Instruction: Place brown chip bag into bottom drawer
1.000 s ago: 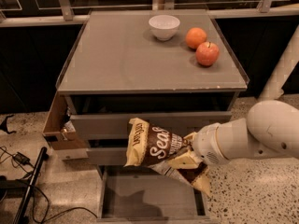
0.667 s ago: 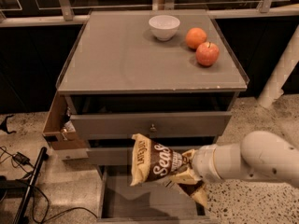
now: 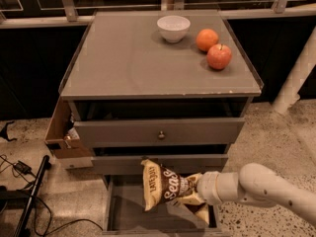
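A: Where's the gripper (image 3: 195,195)?

B: Low, front of the grey cabinet (image 3: 138,63), at the end of the white arm (image 3: 266,185) that reaches in from the right. It sits over the right half of the bottom drawer (image 3: 127,209).

A: State?

B: Clamped on the brown chip bag (image 3: 165,190). It grips the bag's right end; the bag covers part of the gripper.

A: And the bag itself?

B: Held in the air, lying roughly sideways, cream-yellow end to the left, dark middle with white lettering facing the camera. It hangs just in front of the middle drawer's (image 3: 197,131) lower edge and above the open bottom drawer. Whether its lower corner touches the drawer floor, cannot tell.

A: Drawer condition?

B: Pulled out, grey floor showing to the left of the bag.

A: Anything else noted?

B: On the cabinet top: white bowl (image 3: 173,28) at the back, orange (image 3: 207,39) just beside it to the right, apple (image 3: 219,56) touching or nearly touching the orange. Brown cardboard box (image 3: 60,135) stands on the floor at the cabinet's left side. Black cables (image 3: 22,168) on the floor, far left.
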Controlling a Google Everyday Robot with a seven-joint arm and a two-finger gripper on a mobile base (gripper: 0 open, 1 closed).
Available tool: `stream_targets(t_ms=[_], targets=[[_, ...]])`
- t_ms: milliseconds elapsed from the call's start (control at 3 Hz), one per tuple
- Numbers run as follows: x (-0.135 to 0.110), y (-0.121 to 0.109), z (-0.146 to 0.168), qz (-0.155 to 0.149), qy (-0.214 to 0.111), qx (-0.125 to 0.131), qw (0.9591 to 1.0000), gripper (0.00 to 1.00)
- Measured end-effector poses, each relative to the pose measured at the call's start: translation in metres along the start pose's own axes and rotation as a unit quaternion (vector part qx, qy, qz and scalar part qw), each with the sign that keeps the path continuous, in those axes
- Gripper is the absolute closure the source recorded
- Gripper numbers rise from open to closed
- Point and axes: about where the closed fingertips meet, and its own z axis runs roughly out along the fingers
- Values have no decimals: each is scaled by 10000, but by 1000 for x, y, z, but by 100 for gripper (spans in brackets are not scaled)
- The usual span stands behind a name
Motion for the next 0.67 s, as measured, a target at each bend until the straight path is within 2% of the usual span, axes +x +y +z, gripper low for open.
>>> stream_targets(t_ms=[333, 667], targets=[[24, 19, 29, 256, -123, -260, 9993, 100], [53, 15, 41, -236, 200, -100, 9995, 100]])
